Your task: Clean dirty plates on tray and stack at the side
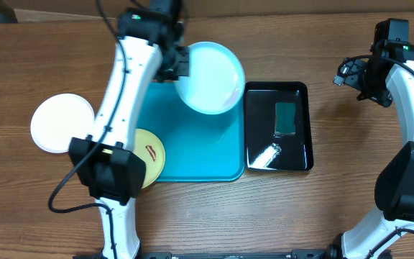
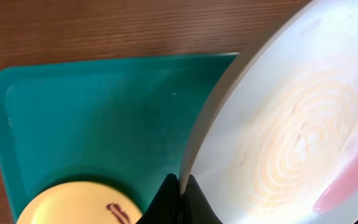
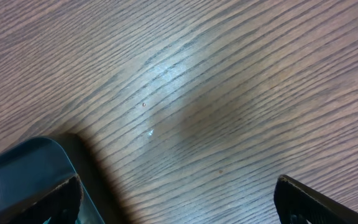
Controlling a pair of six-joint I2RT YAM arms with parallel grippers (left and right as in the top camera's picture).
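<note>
My left gripper is shut on the rim of the pale aqua plate and holds it tilted above the far right part of the turquoise tray. In the left wrist view the jaws pinch the plate's edge; the plate fills the right side, with a faint swirl and a pink patch. The yellow-green plate with a reddish-brown smear lies on the tray's near left corner; it also shows in the left wrist view. The white plate lies on the table left of the tray. My right gripper is open and empty over bare wood.
A glossy black tray stands right of the turquoise tray, holding a green sponge and a crumpled white piece. Its corner shows in the right wrist view. The right arm hovers at the far right.
</note>
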